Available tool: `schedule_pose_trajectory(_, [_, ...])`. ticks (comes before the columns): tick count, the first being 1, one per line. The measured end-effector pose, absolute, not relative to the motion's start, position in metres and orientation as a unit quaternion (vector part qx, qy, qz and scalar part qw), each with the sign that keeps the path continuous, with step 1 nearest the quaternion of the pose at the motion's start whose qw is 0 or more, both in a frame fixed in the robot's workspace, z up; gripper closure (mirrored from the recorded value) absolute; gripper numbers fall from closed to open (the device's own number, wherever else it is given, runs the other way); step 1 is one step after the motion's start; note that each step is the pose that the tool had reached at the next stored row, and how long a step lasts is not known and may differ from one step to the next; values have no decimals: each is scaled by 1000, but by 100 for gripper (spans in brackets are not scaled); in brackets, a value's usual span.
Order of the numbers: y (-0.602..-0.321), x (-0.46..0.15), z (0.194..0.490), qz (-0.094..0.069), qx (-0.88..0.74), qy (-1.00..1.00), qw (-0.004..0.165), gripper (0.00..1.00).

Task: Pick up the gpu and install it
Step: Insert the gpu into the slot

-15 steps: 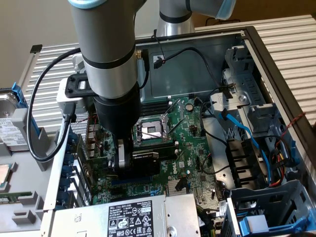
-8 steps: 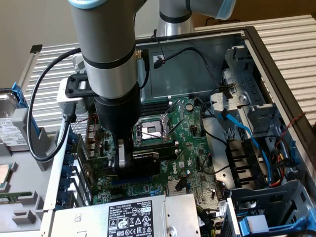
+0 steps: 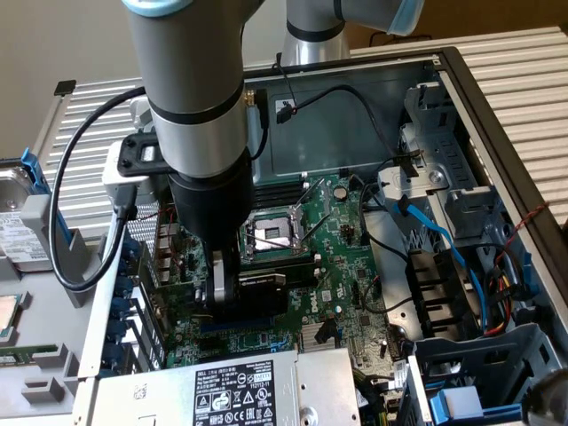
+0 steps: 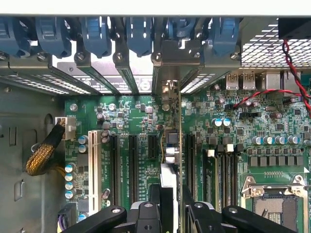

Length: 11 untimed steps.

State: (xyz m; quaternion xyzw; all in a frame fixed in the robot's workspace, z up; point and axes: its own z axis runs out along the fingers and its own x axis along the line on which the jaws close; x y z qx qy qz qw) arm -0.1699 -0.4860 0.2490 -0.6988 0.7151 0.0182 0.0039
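My gripper [image 3: 224, 297] reaches down into an open computer case and is shut on the gpu [image 3: 263, 289], a small black card held upright just above the green motherboard [image 3: 348, 257]. The wrist view looks down the card's thin edge: the gpu [image 4: 169, 153] runs from between my fingers [image 4: 146, 213] towards the case's rear wall. Its silver bracket [image 4: 170, 60] stands against the rear slot openings. The card lies in line with the black expansion slots [image 4: 132, 160] on the motherboard [image 4: 138, 121]. Whether it is seated in a slot I cannot tell.
A bare CPU socket [image 3: 275, 232] lies just beyond the card. The power supply [image 3: 232, 395] with its black label sits close in front. Blue and black cables [image 3: 444, 244] and a drive cage [image 3: 439, 297] crowd the exterior view's right. Blue retention clips [image 4: 141, 34] line the rear wall.
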Motion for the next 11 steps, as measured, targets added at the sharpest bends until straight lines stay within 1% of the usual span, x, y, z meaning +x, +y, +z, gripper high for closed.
schedule_pose_trajectory(11, [-486,-170,246,18,-699,715,4,73])
